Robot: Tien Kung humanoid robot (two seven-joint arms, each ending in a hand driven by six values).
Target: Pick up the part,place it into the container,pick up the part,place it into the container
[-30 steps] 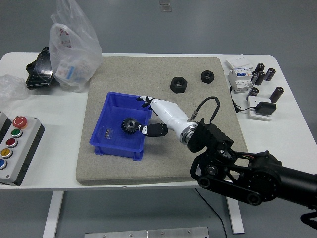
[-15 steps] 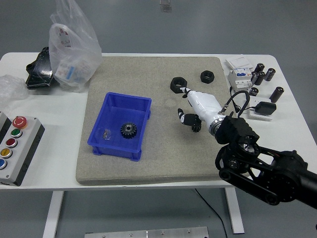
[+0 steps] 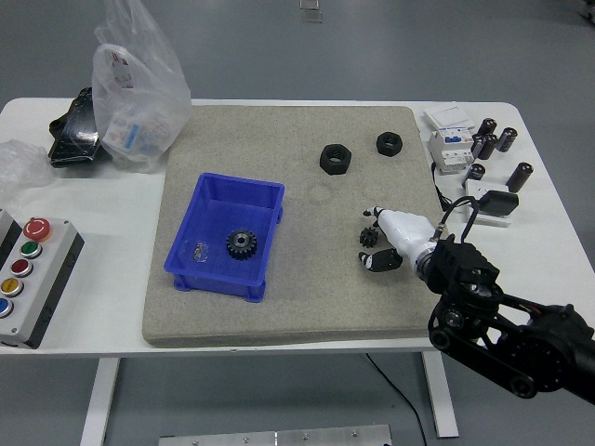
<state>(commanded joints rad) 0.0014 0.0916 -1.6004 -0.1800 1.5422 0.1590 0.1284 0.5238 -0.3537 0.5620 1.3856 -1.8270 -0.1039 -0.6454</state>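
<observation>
The right hand (image 3: 383, 243), fingers closing around a small black gear, is down at the mat right of the blue container (image 3: 227, 236) holding another gear (image 3: 242, 244).

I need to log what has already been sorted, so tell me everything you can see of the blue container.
The blue container is a small open-topped rectangular bin, seemingly moulded plastic, with sloping walls and a thicker rim. It sits upright on the left half of the grey mat, turned slightly askew to the mat's edges. Inside lie a black gear, flat on the floor near the middle, and a small silvery part to its left. Nothing else touches it; the right hand is well off to its right.
</observation>
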